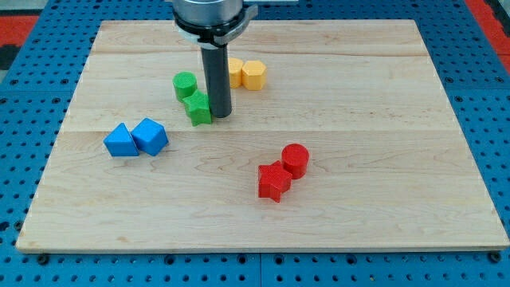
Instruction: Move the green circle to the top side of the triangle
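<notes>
Worktop [358, 199]: a pale wooden board of glued planks with visible grain, which lay on a blue perforated base [494, 119].
Rod: a straight dark cylinder that hung from a grey collar at the view's top.
My tip [219, 116]: rested on the board, just to the view's right of the green star-like block [198, 108] and apparently touching it.
Hand: none was fitted; the arm ended in the plain rod, which held nothing.
Green circle [185, 84]: a short matte cylinder that stood upright on a flat end, its axis vertical, so it pointed no particular way across the board. It sat left of the rod, just above the green star-like block and close against it.
Triangle [120, 141]: a blue wedge-shaped block at the view's left, touching a blue faceted block [151, 135] on its right, well apart from the green pair.
Yellow blocks [248, 74]: two, side by side, the left one partly hidden behind the rod.
Red blocks [284, 171]: a cylinder and a star-like piece, touching, at the view's lower right.
</notes>
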You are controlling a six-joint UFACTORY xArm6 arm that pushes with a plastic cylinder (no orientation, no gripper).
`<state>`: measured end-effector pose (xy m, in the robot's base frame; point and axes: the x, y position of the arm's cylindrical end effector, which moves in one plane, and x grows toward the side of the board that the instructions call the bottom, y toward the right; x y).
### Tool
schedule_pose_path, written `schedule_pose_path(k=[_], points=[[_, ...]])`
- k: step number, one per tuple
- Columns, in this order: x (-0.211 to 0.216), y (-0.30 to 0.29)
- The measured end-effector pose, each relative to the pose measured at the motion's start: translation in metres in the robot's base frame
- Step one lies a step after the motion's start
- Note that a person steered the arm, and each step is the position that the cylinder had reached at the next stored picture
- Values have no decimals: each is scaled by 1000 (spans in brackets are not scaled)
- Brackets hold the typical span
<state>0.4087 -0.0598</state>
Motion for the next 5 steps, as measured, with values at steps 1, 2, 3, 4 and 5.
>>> schedule_pose_path(k=[1,2,3,4,5], points=[[8,-4],[41,-4],[42,-7],[13,-9],[-20,-16]])
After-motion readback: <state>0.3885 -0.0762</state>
